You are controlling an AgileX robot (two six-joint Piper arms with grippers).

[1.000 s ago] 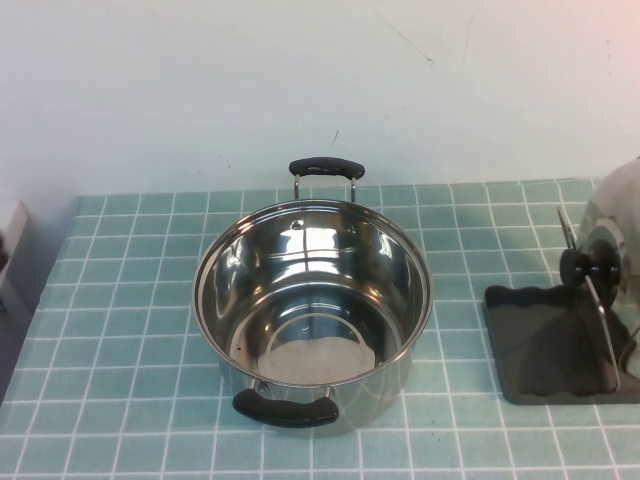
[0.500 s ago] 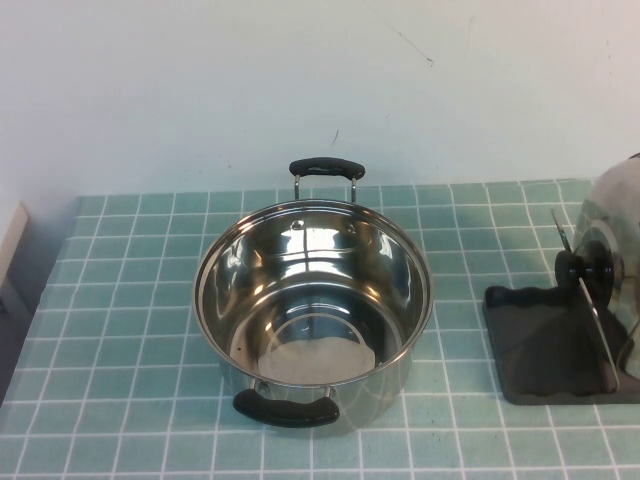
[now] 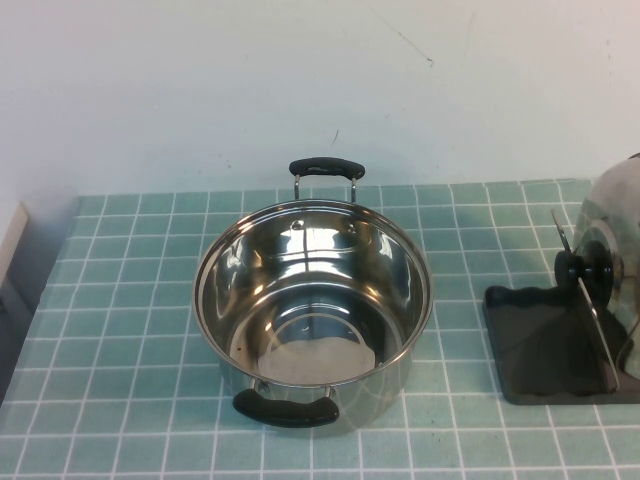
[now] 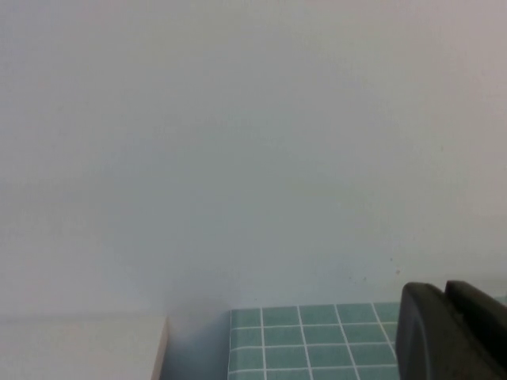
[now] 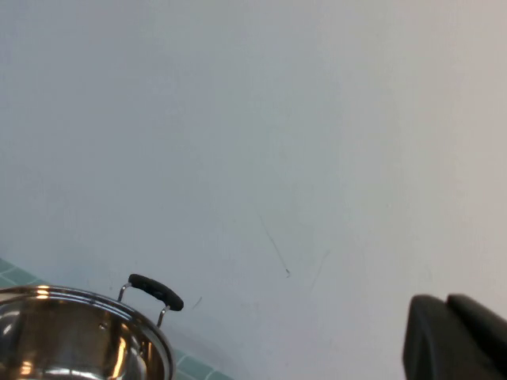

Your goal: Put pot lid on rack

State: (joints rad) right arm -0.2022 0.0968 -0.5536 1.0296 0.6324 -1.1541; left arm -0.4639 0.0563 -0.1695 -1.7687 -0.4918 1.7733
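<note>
From the high view, the round, domed, shiny steel pot lid with its black knob stands on edge in the dark grey rectangular rack with the wavy rim, at the table's right edge, leaning against a thin wire prong. The deep stainless-steel pot with two black handles sits open mid-table on the teal tiled mat, well apart from the rack. Neither of my arms shows here.

My left wrist view shows only a dark corner of my left gripper over the mat's edge, facing the white wall.

My right wrist view shows a dark corner of my right gripper and the pot's rim.
</note>
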